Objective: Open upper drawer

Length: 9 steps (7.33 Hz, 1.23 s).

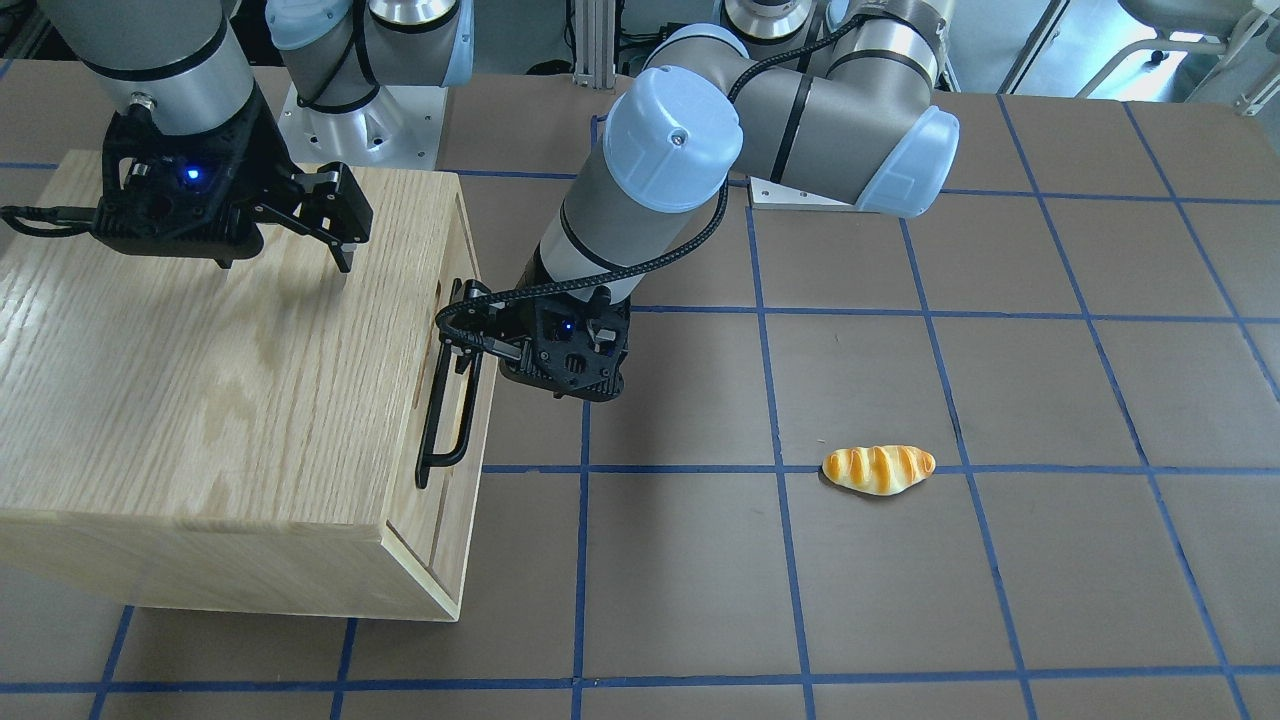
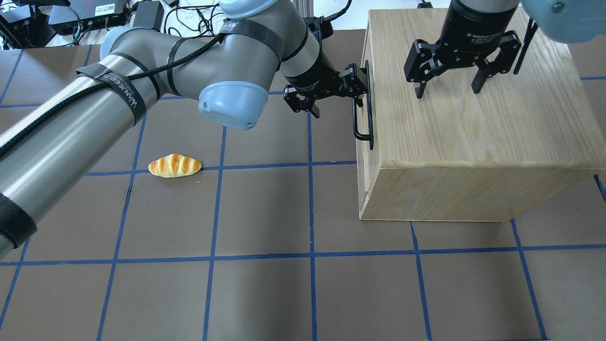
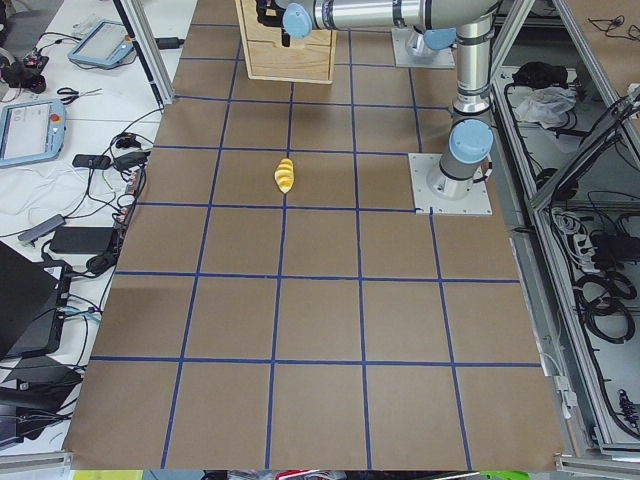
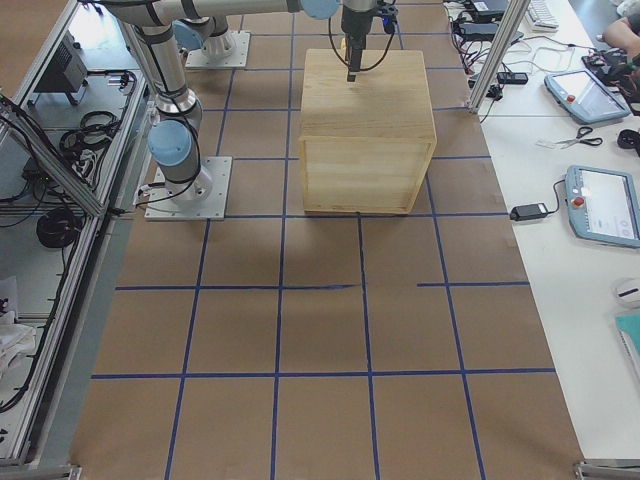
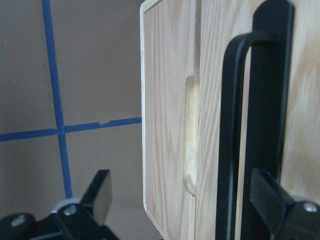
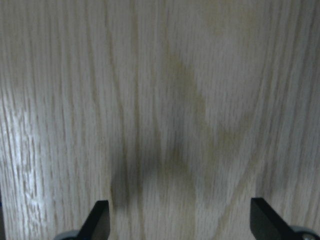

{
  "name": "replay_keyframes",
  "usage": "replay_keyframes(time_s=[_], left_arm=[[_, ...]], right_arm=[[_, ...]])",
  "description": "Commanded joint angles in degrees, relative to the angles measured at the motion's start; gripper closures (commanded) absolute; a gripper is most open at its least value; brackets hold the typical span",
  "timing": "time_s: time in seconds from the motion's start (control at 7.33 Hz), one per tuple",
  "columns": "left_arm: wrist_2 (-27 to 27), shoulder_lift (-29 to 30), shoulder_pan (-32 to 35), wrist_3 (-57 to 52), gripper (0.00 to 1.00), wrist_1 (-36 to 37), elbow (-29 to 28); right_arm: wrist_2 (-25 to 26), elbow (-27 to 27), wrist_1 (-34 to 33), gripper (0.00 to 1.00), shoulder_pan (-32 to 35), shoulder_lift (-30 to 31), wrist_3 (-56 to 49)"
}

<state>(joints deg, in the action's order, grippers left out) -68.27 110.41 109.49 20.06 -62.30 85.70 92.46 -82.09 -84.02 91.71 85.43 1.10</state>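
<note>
1. My left hand (image 5: 181, 187), fingers spread, straddled the long black bar handle (image 5: 272, 100) of the shut light-wood upper drawer (image 5: 212, 70).
2. My right hand (image 2: 447, 92) hovered, released, above the pale wooden cabinet (image 2: 473, 137).

Wide-apart fingers (image 6: 100, 221) over pale wood-grain top (image 6: 165, 100)

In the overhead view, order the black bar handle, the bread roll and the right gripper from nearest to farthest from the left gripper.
1. The black bar handle: right at the left gripper, just to its right.
2. The right gripper: further right, above the cabinet top.
3. The bread roll: on the table, far toward the view's left.
</note>
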Motion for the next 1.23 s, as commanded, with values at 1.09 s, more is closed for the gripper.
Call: replay_keyframes(time_s=[1.09], left_arm=[[-0.55,1.92,-0.50,-1.34,0.00,3.06,0.26]], right_arm=[[0.00,0.00,0.00,0.00,0.04,0.00,0.04]])
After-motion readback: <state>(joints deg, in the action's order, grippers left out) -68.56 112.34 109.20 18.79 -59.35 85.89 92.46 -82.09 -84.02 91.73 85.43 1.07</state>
